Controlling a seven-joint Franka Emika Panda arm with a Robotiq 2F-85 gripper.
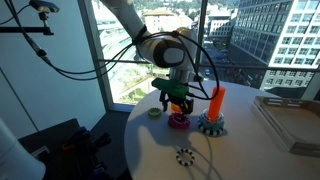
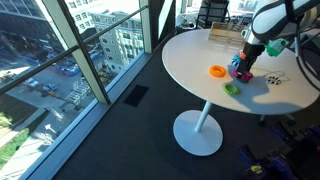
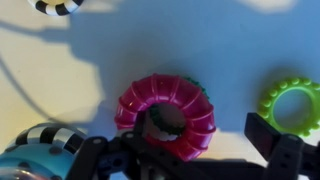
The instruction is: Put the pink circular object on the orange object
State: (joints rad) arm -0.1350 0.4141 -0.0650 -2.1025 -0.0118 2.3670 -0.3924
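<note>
The pink ring (image 3: 185, 100) lies on a dark green ring on the white table, in the middle of the wrist view. It also shows in both exterior views (image 1: 178, 122) (image 2: 238, 72). My gripper (image 3: 214, 132) is open right over it. One fingertip is at the ring's centre hole and the other stands clear to its right. The gripper hangs low over the ring in both exterior views (image 1: 178, 101) (image 2: 247, 57). The orange peg (image 1: 217, 100) stands upright on its teal gear base (image 1: 211, 127), just beside the ring. It is out of the wrist view.
A yellow-green ring (image 3: 290, 100) (image 1: 154, 113) (image 2: 231, 89) lies close by. A flat orange ring (image 2: 217, 71) and a black-and-white gear ring (image 1: 185, 155) (image 2: 273, 79) also lie on the round table (image 2: 190, 55). A wooden tray (image 1: 290, 120) sits at the table's edge.
</note>
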